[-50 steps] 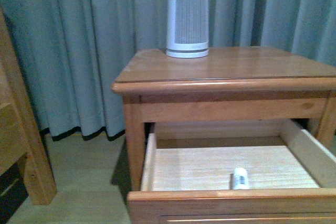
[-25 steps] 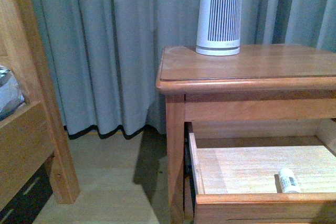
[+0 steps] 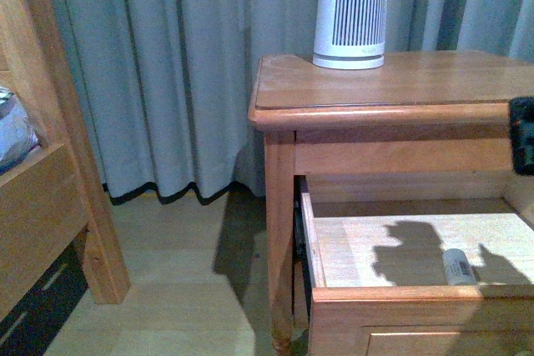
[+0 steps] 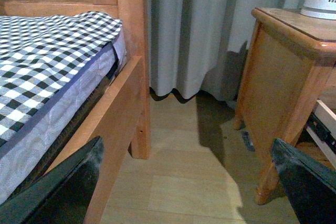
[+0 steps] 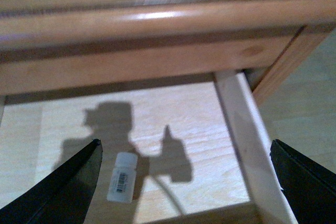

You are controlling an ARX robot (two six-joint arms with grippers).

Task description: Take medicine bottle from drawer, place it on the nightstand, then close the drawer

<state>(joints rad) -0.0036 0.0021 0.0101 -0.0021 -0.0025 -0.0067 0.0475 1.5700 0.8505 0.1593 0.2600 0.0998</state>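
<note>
The right gripper is held with its fingers spread wide and empty over the open drawer; the left gripper is likewise spread wide, holding nothing. The medicine bottle is found lying on its side on the drawer floor near the front rim, at four o'clock in the front view, below the nightstand top.

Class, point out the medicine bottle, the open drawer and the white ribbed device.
medicine bottle (image 5: 122, 178), right wrist view, middle of its labelled body.
drawer (image 3: 417, 293), front view, top edge of its front panel.
white ribbed device (image 3: 351, 7), front view, its slatted side.
</note>
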